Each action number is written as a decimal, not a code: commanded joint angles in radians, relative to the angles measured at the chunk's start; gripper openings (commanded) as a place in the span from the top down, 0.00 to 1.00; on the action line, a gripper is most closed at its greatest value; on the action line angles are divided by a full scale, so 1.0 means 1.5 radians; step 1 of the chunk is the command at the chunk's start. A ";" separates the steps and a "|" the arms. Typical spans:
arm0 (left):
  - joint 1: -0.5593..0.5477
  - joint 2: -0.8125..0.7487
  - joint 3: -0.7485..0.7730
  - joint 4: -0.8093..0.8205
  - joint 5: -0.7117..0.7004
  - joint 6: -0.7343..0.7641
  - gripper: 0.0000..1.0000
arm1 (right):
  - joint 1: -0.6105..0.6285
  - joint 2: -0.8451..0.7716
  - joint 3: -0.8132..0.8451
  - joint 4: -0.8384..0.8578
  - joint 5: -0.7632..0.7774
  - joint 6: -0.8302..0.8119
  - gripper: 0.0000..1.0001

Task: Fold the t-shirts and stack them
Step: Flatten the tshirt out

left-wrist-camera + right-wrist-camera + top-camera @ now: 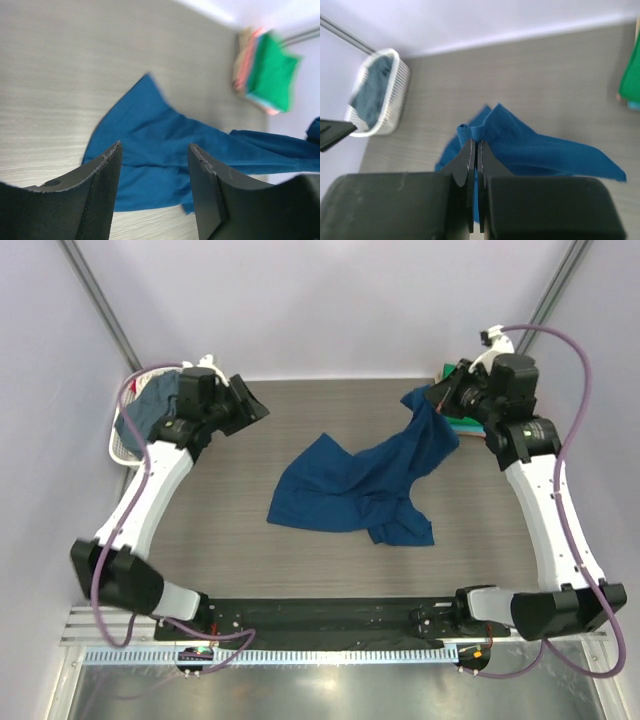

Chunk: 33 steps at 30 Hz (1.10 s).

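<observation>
A grey wood-grain table [300, 405] sits between pale walls. Nearest me, the blue shirt [350, 490] lies crumpled mid-table. One corner rises to my right gripper [474, 150], whose fingers are pressed together on a fold. To spread it well, I should keep that pinch firm and bring my left gripper [155, 150], now spread, empty and well apart from the cloth, to a free corner. At the far left is the basket [125, 440] holding a grey shirt [150, 405]; at the far right, the folded stack [267, 70].

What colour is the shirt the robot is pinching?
Deep blue; the crumpled cloth t-shirt shows best in the top external view.
</observation>
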 commanded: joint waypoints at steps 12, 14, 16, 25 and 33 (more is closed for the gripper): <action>-0.051 0.443 0.172 0.080 0.094 0.062 0.50 | -0.001 0.139 -0.163 -0.032 0.215 0.037 0.99; -0.063 0.482 0.211 0.080 0.095 0.089 0.50 | 0.000 0.152 -0.169 -0.014 0.201 0.038 0.99; -0.076 0.539 0.267 0.078 0.098 0.106 0.48 | 0.000 0.158 -0.179 0.001 0.181 0.042 0.99; -0.136 0.720 0.480 -0.013 0.021 0.176 0.43 | 0.000 0.173 -0.204 0.029 0.138 0.042 0.99; -0.199 0.800 0.611 -0.114 -0.159 0.202 0.41 | -0.001 0.166 -0.211 0.032 0.118 0.041 0.99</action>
